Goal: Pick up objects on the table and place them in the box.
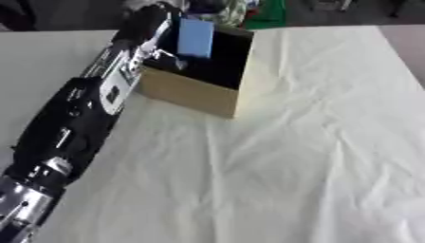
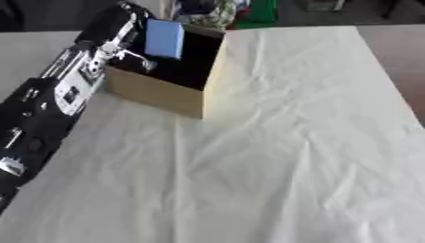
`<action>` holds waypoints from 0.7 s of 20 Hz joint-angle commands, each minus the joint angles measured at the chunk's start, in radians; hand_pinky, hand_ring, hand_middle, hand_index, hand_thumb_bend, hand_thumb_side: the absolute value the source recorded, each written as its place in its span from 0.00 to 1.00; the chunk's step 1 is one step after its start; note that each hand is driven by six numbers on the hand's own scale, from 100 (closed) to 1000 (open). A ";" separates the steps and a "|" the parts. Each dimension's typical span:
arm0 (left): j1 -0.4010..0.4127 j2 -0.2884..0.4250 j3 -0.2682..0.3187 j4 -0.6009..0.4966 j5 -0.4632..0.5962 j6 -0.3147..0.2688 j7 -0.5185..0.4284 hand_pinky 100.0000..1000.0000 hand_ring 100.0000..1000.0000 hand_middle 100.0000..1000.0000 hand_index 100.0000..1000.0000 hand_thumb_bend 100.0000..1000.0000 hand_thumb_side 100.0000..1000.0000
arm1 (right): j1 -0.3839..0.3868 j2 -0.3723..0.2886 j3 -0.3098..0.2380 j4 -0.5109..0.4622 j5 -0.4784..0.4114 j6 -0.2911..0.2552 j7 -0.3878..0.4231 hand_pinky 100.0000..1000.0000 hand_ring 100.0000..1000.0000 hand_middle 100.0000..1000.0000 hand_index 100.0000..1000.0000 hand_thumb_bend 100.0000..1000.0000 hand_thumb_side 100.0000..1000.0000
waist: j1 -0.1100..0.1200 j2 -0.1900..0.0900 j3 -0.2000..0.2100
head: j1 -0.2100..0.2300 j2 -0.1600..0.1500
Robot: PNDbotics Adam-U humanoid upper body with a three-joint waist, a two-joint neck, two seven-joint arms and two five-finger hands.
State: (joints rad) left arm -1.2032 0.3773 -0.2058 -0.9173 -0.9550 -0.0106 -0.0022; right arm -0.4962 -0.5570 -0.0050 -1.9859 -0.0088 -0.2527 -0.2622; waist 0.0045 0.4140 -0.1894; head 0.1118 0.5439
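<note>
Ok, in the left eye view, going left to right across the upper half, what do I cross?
Left arm → left hand → blue block → box's right wall → bare white cloth.

**Even, bright light; soft, blurred pictures**

The pale cloth on the surface (image 1: 315,156) is brightly and evenly lit, nearly washed out towards the near right corner. Its creases throw only faint grey shadows. The box (image 1: 189,92) casts a short, soft shadow onto the cloth beside its near corner, and its inside is dark. Everything looks smeared, edges are fuzzy, and the far background is dim and indistinct.
</note>
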 commanded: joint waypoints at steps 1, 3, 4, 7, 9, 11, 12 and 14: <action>-0.023 0.007 0.014 0.003 -0.063 -0.009 -0.011 0.71 0.73 0.70 0.86 0.59 0.00 | -0.015 -0.012 -0.006 -0.014 -0.007 0.003 0.001 0.73 0.72 0.69 0.82 0.00 0.31 | 0.011 -0.008 -0.001 | 0.000 -0.005; -0.022 0.007 0.017 0.007 -0.103 -0.006 -0.014 0.74 0.77 0.74 0.89 0.66 0.05 | -0.014 -0.011 -0.006 -0.014 -0.006 0.004 0.001 0.73 0.72 0.69 0.82 0.00 0.31 | 0.011 -0.008 -0.002 | 0.000 -0.004; -0.021 0.007 0.021 0.007 -0.117 -0.003 -0.010 0.75 0.78 0.75 0.90 0.68 0.10 | -0.013 -0.011 -0.006 -0.014 -0.006 0.004 0.001 0.73 0.72 0.69 0.82 0.00 0.31 | 0.011 -0.008 -0.002 | 0.000 -0.004; -0.019 0.003 0.034 0.001 -0.128 0.011 0.018 0.75 0.78 0.75 0.91 0.68 0.14 | -0.010 -0.010 -0.008 -0.014 -0.006 0.005 0.000 0.73 0.72 0.69 0.82 0.00 0.31 | 0.011 -0.009 -0.002 | 0.001 -0.002; -0.018 0.002 0.040 -0.013 -0.118 0.020 0.048 0.75 0.77 0.74 0.90 0.69 0.13 | -0.008 -0.010 -0.008 -0.014 -0.006 0.006 -0.001 0.73 0.72 0.69 0.82 0.00 0.32 | 0.011 -0.009 -0.001 | 0.000 0.000; -0.018 0.002 0.044 -0.031 -0.105 0.028 0.087 0.74 0.75 0.72 0.89 0.68 0.12 | -0.005 -0.010 -0.009 -0.014 -0.005 0.007 -0.001 0.73 0.72 0.69 0.82 0.00 0.32 | 0.012 -0.010 0.000 | -0.001 0.002; -0.019 0.002 0.045 -0.042 -0.097 0.031 0.109 0.73 0.75 0.71 0.88 0.68 0.11 | -0.004 -0.010 -0.009 -0.014 -0.005 0.008 -0.002 0.73 0.72 0.69 0.82 0.00 0.32 | 0.012 -0.011 0.000 | -0.001 0.003; -0.018 0.003 0.046 -0.065 -0.078 0.036 0.146 0.72 0.73 0.68 0.86 0.64 0.09 | -0.002 -0.011 -0.010 -0.014 -0.004 0.009 -0.002 0.73 0.72 0.69 0.82 0.00 0.32 | 0.011 -0.012 0.001 | -0.002 0.005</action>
State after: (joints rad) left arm -1.2027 0.3696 -0.1722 -0.9510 -1.0435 0.0226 0.1190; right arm -0.4920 -0.5501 -0.0054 -1.9859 -0.0090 -0.2473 -0.2625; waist 0.0045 0.4140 -0.1883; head 0.1112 0.5448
